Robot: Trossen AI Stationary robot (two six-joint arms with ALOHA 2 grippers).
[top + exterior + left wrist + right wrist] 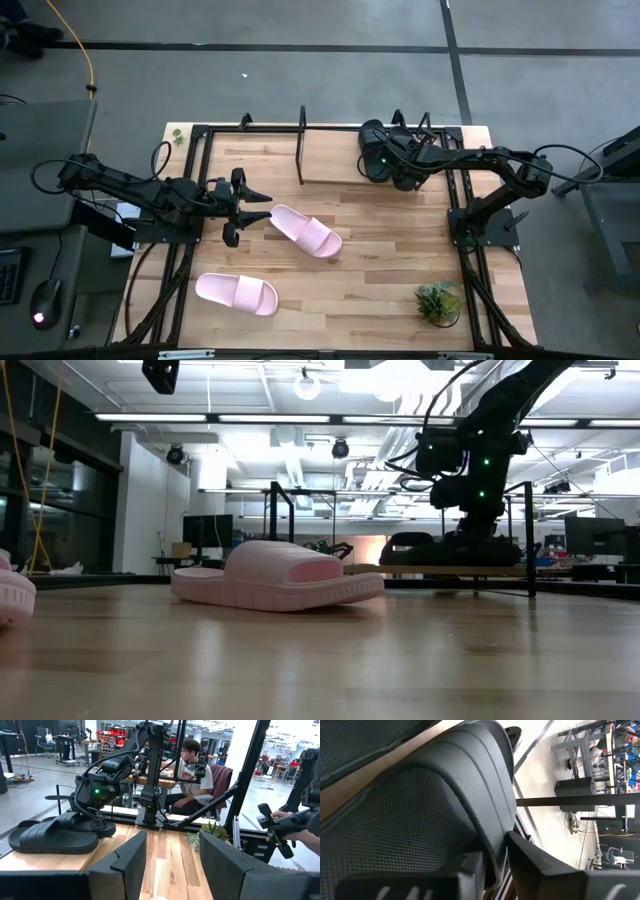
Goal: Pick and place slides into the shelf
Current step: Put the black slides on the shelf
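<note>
Black mesh-textured slide (445, 795) sits between the right gripper (495, 865) jaws; left gripper (170, 865) jaws wide

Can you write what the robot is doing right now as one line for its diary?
right gripper: at black slides on shelf, strap between fingers | left gripper: open by pink slide | other pink slide: table

Two pale pink slides lie on the table: one (306, 231) near centre, angled, sole down; the other (236, 292) at seven o'clock. Two black slides (385, 155) sit on the shelf (302, 150) at one o'clock.
</note>
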